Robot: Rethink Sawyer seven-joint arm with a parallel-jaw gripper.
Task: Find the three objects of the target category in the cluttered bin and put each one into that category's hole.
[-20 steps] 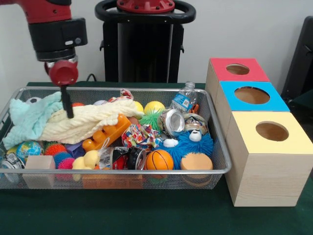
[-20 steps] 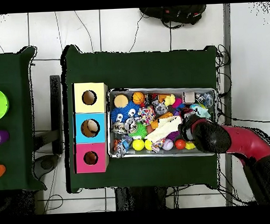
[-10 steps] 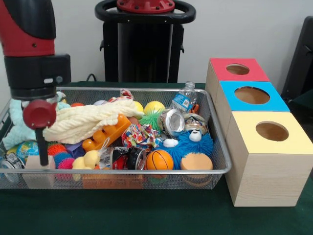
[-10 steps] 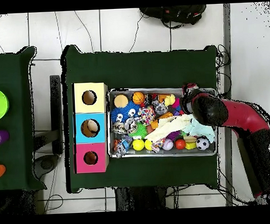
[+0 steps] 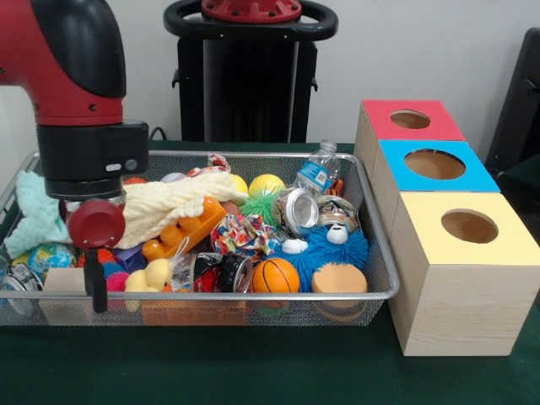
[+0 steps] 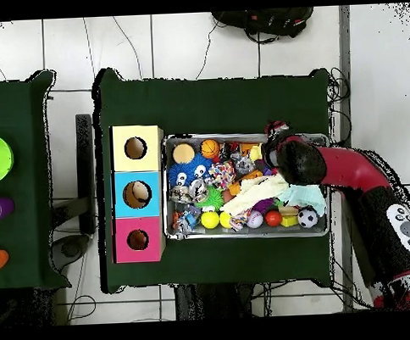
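Gripper hangs low at the bin's end farthest from the boxes, its tip crossing the front rim of the wire mesh bin in the front view. We cannot tell whether it sits inside the wall or over it, or whether it is wide or narrow. We see nothing in it.

What changed:
- A second ago it stood toward the back, over the cream knit cloth.
- Half a second ago it was down over the wooden block.
- Now it is a touch further toward the boxes, with the block just beside it on one side and the yellow rubber duck on the other.

We read this as still searching. Nothing has been lifted and no item is near a hole.

The target category is not named, so we cannot pick out its three objects. Candidates stay in the clutter:
- the globe ball, close behind the gripper
- the basketball, well toward the boxes
- the crushed can and water bottle, further back

The red-topped box, blue-topped box and yellow-topped box stand across the whole bin from the gripper.

Room is tight: the front rim is at the tip, the bin's end wall is near, and the mint cloth sits behind. Open room lies only upward.
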